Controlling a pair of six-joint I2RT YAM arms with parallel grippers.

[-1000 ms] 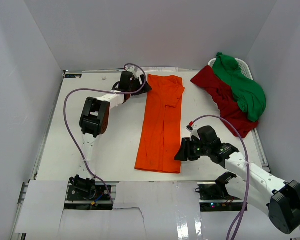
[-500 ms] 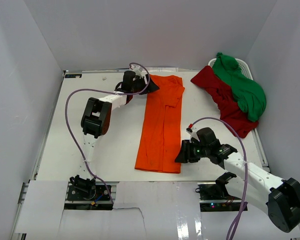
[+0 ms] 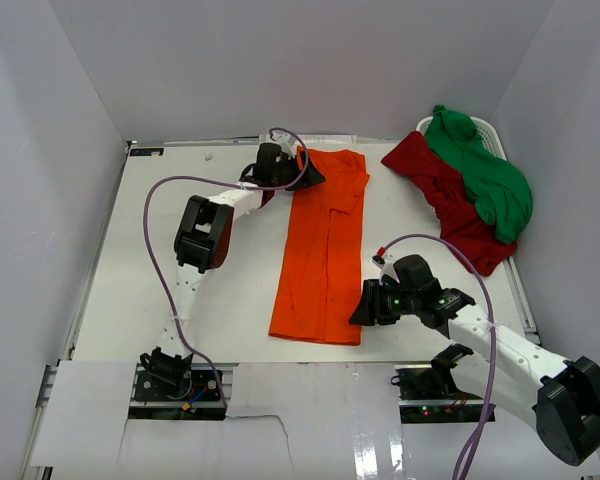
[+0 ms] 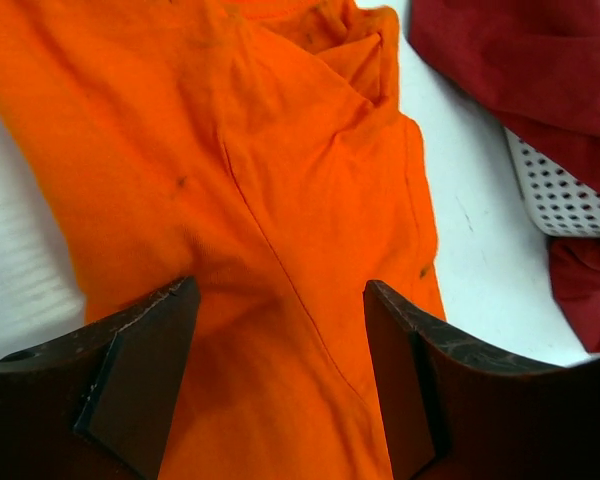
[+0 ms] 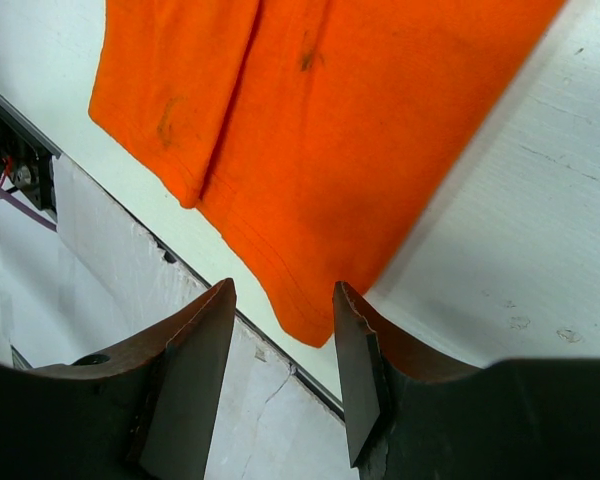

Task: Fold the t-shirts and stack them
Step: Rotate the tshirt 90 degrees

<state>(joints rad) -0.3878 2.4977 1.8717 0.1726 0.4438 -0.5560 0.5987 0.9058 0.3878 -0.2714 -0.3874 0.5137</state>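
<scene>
Your left fingers (image 4: 130, 385) and right fingers (image 5: 185, 385) gape empty, so pinch the ends of the bright orange cotton t-shirt (image 3: 320, 250) squarely.

Flat shirt (image 3: 320, 250) left of heaped shirts (image 3: 465, 190)

Light is bright, even and diffuse in the top view, and the white table (image 3: 240, 290) shows only soft, faint shadows. At 6 o'clock the glossy strip (image 3: 380, 455) carries pale glare. Both wrist views are well lit. The orange t-shirt (image 4: 280, 200) reads sharp in the right one, its seams crisp, while in the left one the cloth smears softly. In both, the fingers (image 5: 185, 380) at 6 o'clock sit dark and slightly out of focus.
</scene>
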